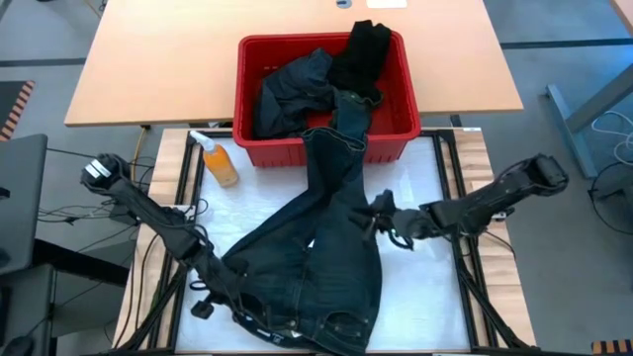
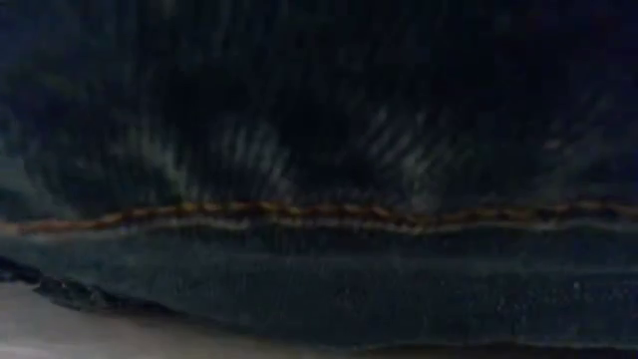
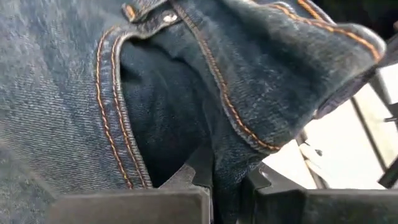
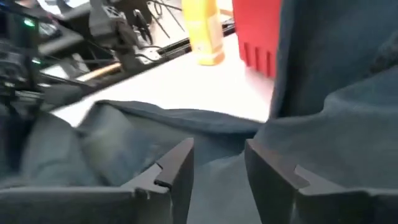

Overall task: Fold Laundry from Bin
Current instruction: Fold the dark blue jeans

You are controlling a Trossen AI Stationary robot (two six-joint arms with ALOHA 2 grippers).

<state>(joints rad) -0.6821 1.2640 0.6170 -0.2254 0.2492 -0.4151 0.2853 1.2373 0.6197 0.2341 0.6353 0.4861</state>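
Dark navy jeans (image 1: 326,257) lie spread on the white table top, waist toward the near edge. One leg runs up over the front rim of the red bin (image 1: 259,148). More dark laundry (image 1: 292,94) and a black piece (image 1: 361,54) rest in the bin. My left gripper (image 1: 229,287) is at the jeans' near left part, shut on denim (image 3: 227,177). My right gripper (image 1: 374,220) stands open at the jeans' right edge, its fingers (image 4: 180,158) just over the cloth with nothing between them. The low view is filled by denim (image 2: 319,120) close up. My left gripper pinches a raised fold of denim (image 3: 229,168) between its two fingers, beside a pocket opening with orange stitching (image 3: 112,112) and a rivet. The fingers come slanting down from the table's near left. Most of the rest of the jeans lies on the table.
An orange bottle (image 1: 220,163) stands on the table left of the bin's front corner and shows again as the bottle (image 4: 205,31) in the right wrist view. Black frame rails (image 1: 450,168) run along the table's sides. A bare strip of white table top (image 1: 425,297) lies right of the jeans.
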